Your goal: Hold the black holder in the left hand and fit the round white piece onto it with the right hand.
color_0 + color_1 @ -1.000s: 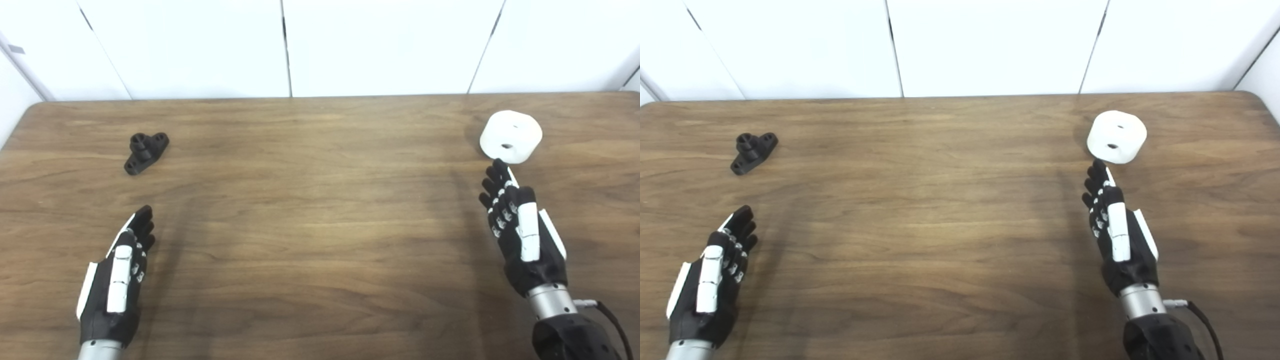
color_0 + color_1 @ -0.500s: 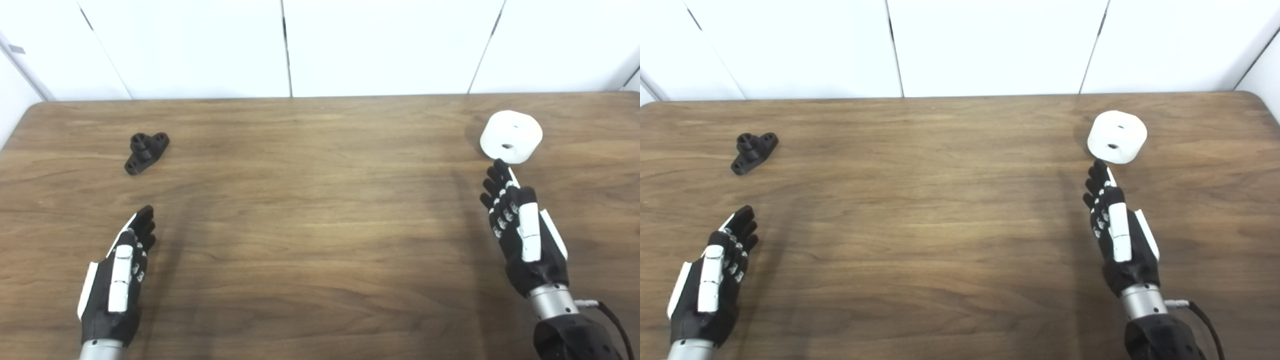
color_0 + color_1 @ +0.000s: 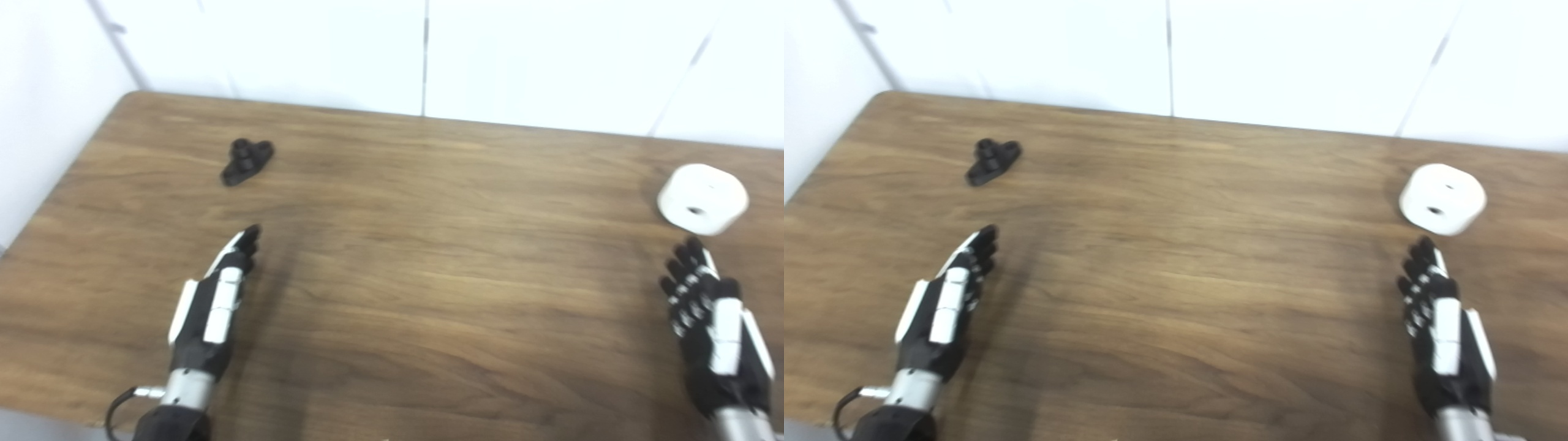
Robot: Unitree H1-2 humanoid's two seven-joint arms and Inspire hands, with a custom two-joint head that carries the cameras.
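Observation:
The small black holder (image 3: 246, 161) lies on the wooden table (image 3: 429, 245) at the far left. My left hand (image 3: 215, 306) is open above the table, its fingers stretched toward the holder but well short of it. At the far right sits the round white piece (image 3: 702, 198), a thick disc with a small hole in its side. My right hand (image 3: 713, 327) is open just in front of that piece, fingertips close to it without touching. Neither hand holds anything.
A white panelled wall (image 3: 422, 55) rises behind the table's far edge. The table's rounded left corner (image 3: 131, 98) and its near left edge are in view. The picture is a little blurred.
The whole picture has shifted right and tilted, so the camera has turned left. Both hands stay open in about the same places relative to the holder and the white piece.

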